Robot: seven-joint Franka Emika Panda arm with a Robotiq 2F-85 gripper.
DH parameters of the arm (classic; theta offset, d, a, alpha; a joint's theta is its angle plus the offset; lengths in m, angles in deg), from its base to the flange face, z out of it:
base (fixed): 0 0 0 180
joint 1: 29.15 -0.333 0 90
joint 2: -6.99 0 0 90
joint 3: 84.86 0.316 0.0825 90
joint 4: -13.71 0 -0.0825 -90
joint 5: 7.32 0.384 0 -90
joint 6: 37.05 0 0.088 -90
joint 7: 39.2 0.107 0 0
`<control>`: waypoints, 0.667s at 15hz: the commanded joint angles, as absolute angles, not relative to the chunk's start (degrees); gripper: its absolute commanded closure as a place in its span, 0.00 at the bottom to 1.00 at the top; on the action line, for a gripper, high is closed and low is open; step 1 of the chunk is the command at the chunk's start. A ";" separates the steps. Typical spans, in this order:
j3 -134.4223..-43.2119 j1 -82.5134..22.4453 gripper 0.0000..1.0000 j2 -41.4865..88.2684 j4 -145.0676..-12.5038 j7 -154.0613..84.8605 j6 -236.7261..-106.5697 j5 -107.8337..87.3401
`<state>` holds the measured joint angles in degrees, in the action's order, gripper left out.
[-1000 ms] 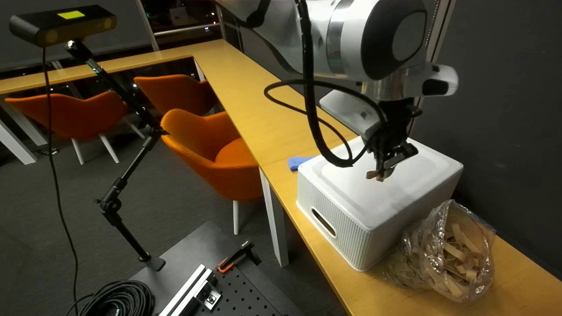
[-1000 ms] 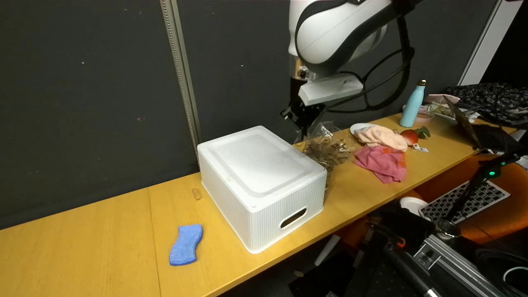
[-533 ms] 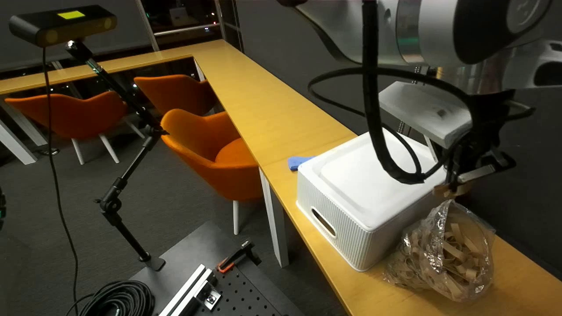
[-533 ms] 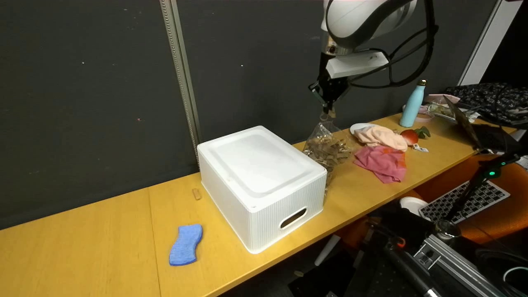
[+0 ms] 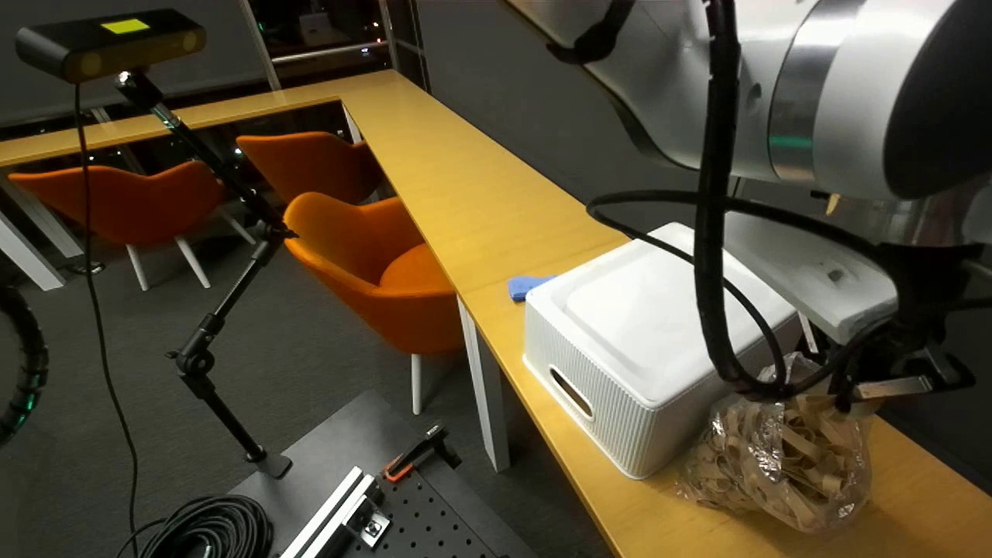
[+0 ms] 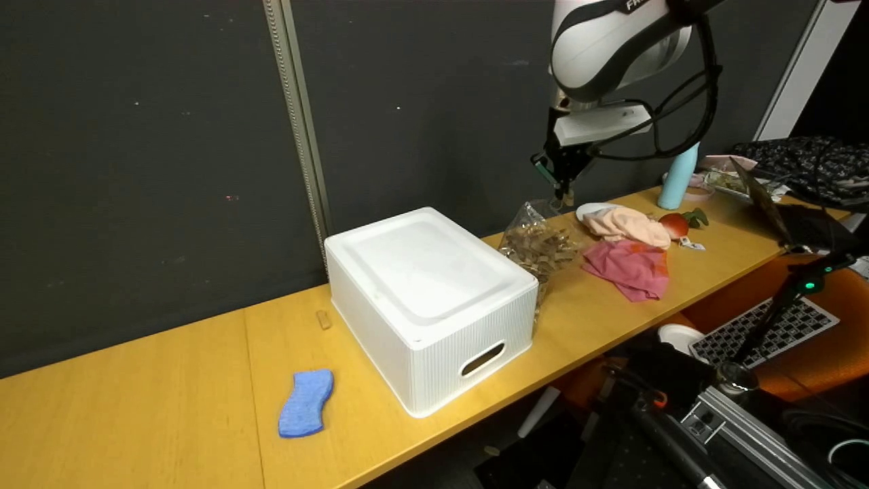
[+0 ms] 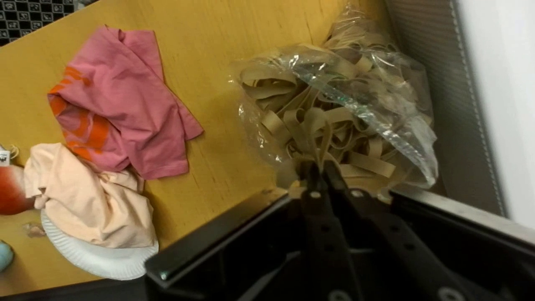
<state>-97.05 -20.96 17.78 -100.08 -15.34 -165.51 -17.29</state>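
Note:
My gripper (image 7: 320,170) is shut on a tan elastic band (image 7: 315,121), whose loop sticks out past the fingertips. It hangs above the mouth of a clear plastic bag (image 7: 403,136) full of similar tan bands (image 7: 370,163). In an exterior view the held band shows as a small tan bit just under the gripper (image 6: 562,197), near the bag's (image 6: 540,244) upper edge. Whether the band touches the bag's contents cannot be made out. Beside the bag stands a white ribbed box (image 6: 434,265), its flat side up.
Pink cloth (image 7: 125,104), peach cloth (image 7: 96,205) and a white paper plate (image 7: 104,263) lie on the bag's other side. Farther along stands a light blue bottle (image 6: 679,178). Beyond the box lie a blue sponge (image 6: 307,404) and a small tan piece (image 6: 324,319). A dark wall backs the table.
The gripper has moved from over the white box to over the bag, rightward in both exterior views, and lowered in the last half second. The tan band has stayed in its grip.

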 commanded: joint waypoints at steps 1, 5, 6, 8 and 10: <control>-97.51 -20.92 0.99 19.93 -99.47 -14.37 -166.04 -17.65; -97.93 -20.73 0.99 22.05 -100.58 -14.49 -167.69 -17.61; -98.09 -20.76 0.99 22.64 -100.52 -14.52 -168.30 -17.75; -98.47 -20.99 0.99 23.61 -100.51 -14.60 -170.17 -18.36; -98.64 -21.43 0.99 24.20 -100.10 -14.67 -171.25 -18.94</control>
<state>-97.90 -20.70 23.64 -100.55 -15.04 -169.20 -17.53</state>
